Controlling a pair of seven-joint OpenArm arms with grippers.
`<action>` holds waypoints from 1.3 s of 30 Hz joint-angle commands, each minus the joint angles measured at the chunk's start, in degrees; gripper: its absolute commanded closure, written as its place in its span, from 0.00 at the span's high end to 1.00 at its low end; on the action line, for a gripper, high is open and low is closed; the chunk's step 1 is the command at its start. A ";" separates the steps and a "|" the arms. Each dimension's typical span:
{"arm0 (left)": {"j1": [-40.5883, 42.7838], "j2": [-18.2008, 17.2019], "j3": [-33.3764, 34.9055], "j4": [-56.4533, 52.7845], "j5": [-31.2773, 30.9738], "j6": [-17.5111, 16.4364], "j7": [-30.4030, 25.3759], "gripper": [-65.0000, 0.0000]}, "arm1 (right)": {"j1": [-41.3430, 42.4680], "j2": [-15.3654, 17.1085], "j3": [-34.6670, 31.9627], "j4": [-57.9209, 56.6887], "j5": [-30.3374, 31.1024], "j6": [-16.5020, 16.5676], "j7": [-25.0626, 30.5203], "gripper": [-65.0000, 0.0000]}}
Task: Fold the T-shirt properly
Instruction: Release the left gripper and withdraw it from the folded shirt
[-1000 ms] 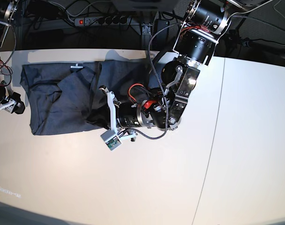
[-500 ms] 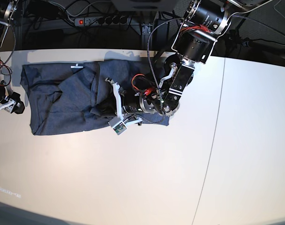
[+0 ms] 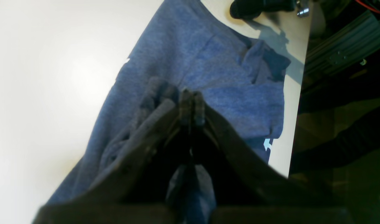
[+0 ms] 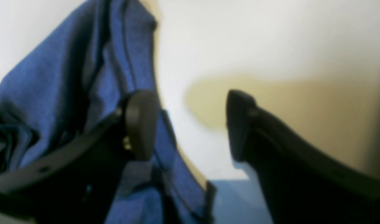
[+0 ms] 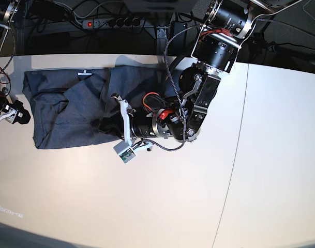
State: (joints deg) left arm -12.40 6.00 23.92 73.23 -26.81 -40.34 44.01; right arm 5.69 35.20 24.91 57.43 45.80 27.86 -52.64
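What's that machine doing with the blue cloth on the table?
It is a two-armed robot folding a T-shirt that lies spread on a pale table. The left tool is shut on a bunch of the shirt's cloth near the middle of the table, part way through a fold. The right tool sits open at the shirt's left edge, with one finger over the cloth and nothing gripped. The shirt is only partly folded and looks rumpled.

Pale cream worktop with one seam running near to far. Blue-grey T-shirt lying rumpled at far left.
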 commanded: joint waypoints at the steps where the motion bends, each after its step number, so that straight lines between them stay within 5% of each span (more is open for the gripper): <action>1: -1.22 0.68 -0.02 1.09 -1.25 0.34 -0.63 0.00 | 0.31 0.94 0.09 0.37 0.83 2.25 -1.92 0.55; 9: -1.22 -3.67 -0.02 1.09 -1.38 0.34 -0.39 0.00 | 0.33 0.79 -1.18 0.37 4.79 3.50 -4.37 0.55; 19: -1.20 -8.02 -0.50 1.14 -4.35 0.34 2.56 0.00 | 1.07 -0.28 -11.91 0.37 5.16 3.50 -4.20 0.55; 31: -1.18 -11.10 -9.77 1.14 -12.66 0.34 10.82 0.00 | 1.27 -2.64 -12.35 0.37 2.64 3.48 -4.83 0.55; 35: -1.03 -12.92 -9.75 1.11 -14.36 0.34 11.58 0.00 | 1.27 -2.64 -12.35 0.37 -2.58 3.45 -4.33 0.38; 39: -0.87 -14.47 -9.75 1.11 -14.99 0.34 12.07 0.00 | 1.25 -2.64 -12.35 0.37 -7.17 3.45 -1.07 0.00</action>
State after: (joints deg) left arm -12.08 -8.43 14.28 73.30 -40.84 -40.34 56.71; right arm 7.31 32.03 12.97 57.91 42.81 30.59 -50.48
